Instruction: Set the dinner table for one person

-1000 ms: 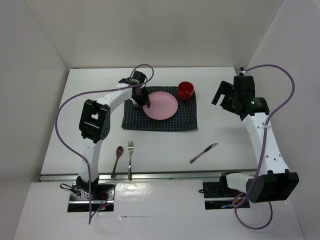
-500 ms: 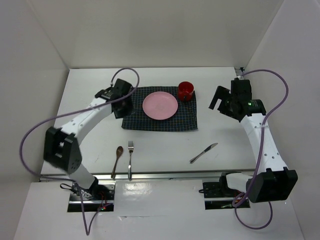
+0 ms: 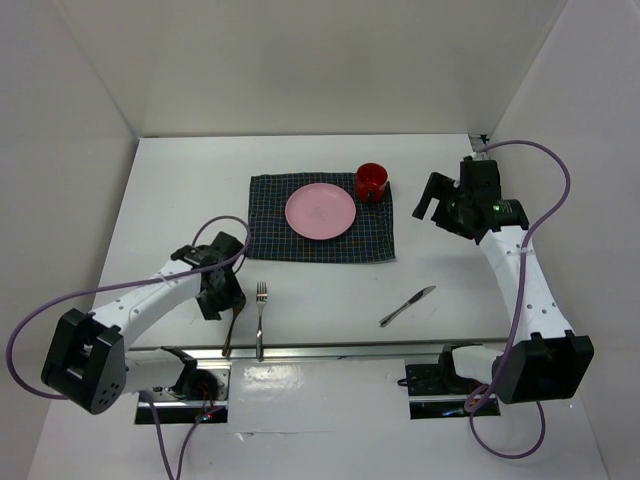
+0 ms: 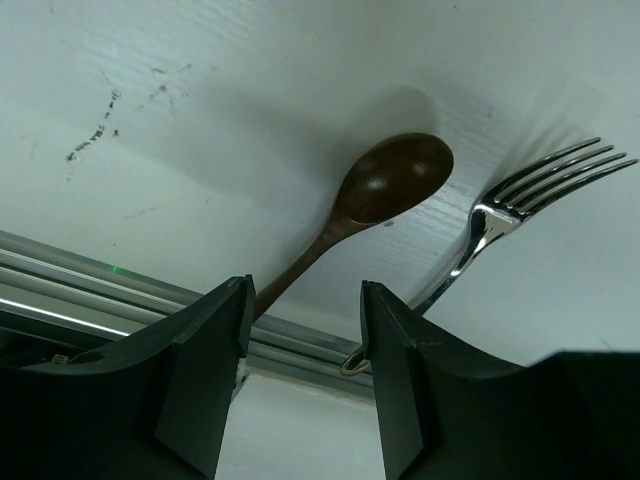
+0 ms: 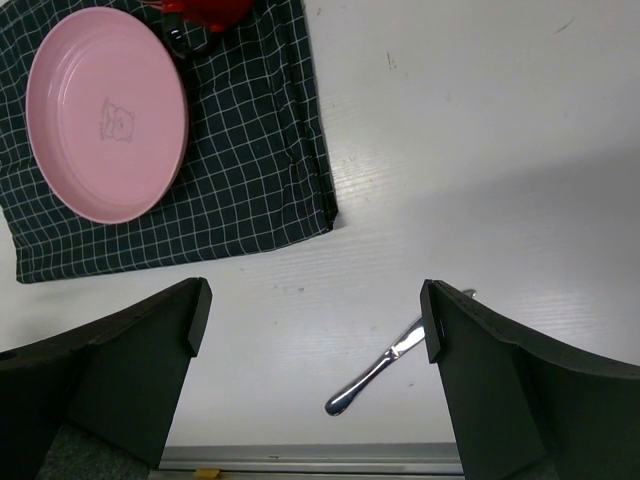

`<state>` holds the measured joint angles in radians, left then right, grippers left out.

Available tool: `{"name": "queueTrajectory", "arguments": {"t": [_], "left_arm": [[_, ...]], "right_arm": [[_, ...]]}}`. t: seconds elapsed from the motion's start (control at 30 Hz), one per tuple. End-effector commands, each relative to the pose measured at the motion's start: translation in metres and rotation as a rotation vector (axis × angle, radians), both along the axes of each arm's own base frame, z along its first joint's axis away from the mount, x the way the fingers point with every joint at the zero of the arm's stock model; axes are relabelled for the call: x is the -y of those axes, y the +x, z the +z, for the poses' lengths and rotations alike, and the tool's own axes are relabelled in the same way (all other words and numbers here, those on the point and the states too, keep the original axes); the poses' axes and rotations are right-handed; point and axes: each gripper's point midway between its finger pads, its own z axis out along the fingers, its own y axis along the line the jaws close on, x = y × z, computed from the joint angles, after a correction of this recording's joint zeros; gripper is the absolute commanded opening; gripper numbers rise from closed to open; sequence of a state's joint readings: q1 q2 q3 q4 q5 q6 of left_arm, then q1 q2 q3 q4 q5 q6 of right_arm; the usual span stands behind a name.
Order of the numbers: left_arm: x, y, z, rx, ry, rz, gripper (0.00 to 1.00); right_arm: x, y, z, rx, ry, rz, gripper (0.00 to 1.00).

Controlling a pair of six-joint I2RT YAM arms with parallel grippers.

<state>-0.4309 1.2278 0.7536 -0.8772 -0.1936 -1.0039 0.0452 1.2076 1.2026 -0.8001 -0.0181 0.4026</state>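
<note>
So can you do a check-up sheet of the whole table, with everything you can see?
Surface: white table, a few small marks.
Job's things: placemat at the back middle; pink plate on it; red cup on its far right corner; spoon and fork side by side near the front left; knife lying slanted at the front right, off the placemat.
Clutter: nothing seen.
End effectors: left end effector open, over the spoon's handle, holding nothing; right end effector open, empty, up over the table's right side.
Cables: purple left cable and right cable loop free.
Surroundings: white walls; metal rail along the front.
</note>
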Motion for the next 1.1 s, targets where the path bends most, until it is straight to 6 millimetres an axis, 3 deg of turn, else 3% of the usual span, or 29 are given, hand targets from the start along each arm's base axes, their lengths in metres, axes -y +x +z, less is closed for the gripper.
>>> {"name": "queueTrajectory", "arguments": {"t": [0.0, 0.33, 0.8, 0.93, 0.97, 1.07], "left_arm": [[0.006, -0.008, -0.003, -0.025, -0.033, 0.041, 0.63], [0.016, -0.018, -0.014, -0.034, -0.051, 0.003, 0.63], [0.000, -0.014, -0.043, -0.067, 0.070, 0.037, 0.54], [-0.007, 0.000, -0.033, -0.037, 0.122, 0.060, 0.33], [-0.017, 0.008, -0.028, -0.019, 0.152, 0.082, 0.23], [-0.020, 0.030, -0.003, 0.023, 0.179, 0.068, 0.06]], "right_arm": [[-0.002, 0.007, 0.002, 0.033, 0.016, 0.011, 0.99], [-0.004, 0.007, 0.002, 0.032, 0.029, 0.011, 0.99], [-0.006, 0.007, 0.002, 0.032, 0.036, 0.017, 0.99], [-0.006, 0.008, 0.006, 0.041, 0.036, 0.017, 0.99], [-0.006, 0.008, 0.006, 0.041, 0.036, 0.017, 0.99], [-0.006, 0.009, 0.009, 0.050, 0.036, 0.017, 0.99]]}}
